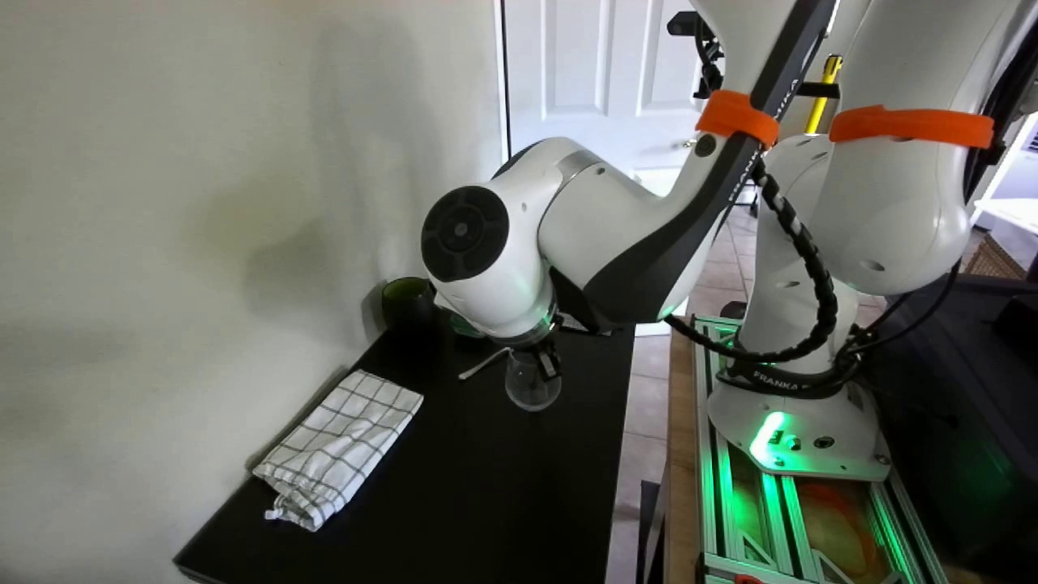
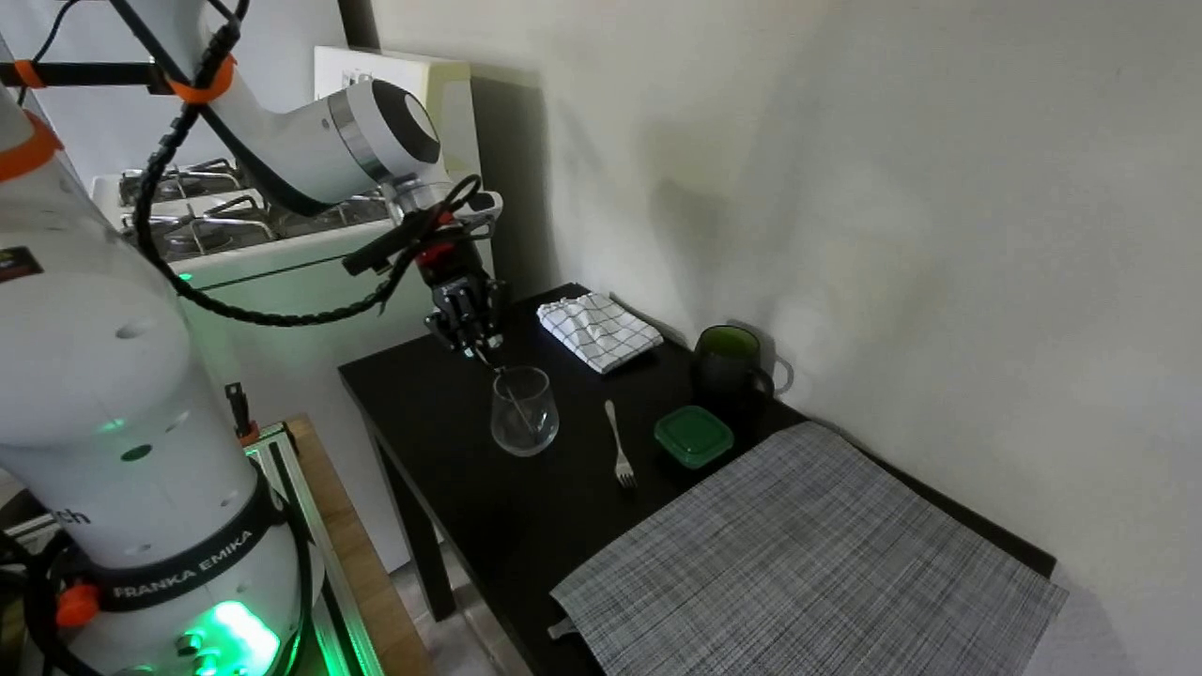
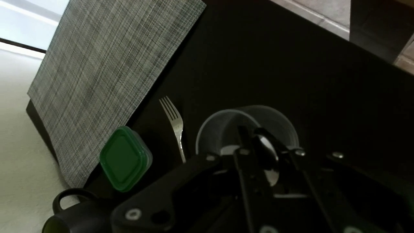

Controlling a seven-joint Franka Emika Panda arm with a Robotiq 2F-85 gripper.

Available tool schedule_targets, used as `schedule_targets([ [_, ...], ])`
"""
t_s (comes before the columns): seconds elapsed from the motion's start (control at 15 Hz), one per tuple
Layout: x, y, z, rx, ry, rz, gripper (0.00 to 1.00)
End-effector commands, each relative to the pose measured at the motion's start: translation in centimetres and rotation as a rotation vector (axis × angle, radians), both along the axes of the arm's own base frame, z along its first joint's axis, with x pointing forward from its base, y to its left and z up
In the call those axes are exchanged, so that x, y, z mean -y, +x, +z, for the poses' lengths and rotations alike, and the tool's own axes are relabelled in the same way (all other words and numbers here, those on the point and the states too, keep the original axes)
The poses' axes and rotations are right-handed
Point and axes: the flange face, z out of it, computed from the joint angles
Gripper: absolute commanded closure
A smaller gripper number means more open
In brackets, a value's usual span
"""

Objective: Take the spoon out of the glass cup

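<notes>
Claw [image 2: 482, 348] narrow, seemingly holding the spoon [image 3: 270, 158], dipped in the glass cup [image 2: 528, 421] near the robot-side edge of the surface [image 2: 535, 526]; grasp looks made, next lift it clear!

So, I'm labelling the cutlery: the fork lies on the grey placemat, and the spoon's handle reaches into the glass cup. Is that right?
Not quite: the fork isn't on the grey placemat. The wrist view shows it on the black table, between the green-lidded container and the glass cup. The rest stands: the spoon has its handle reaching into the glass cup.
</notes>
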Motion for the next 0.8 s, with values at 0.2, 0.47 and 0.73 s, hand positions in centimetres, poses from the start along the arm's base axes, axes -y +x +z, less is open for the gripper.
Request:
schedule_targets([
  [0.2,0.2,0.0,-0.1,0.039,-0.009,0.009,0.97],
  [0.47,0.4,0.1,0.6,0.071,-0.029,0.003,0.97],
  [0.73,0.6,0.4,1.7,0.121,-0.053,0.009,0.97],
])
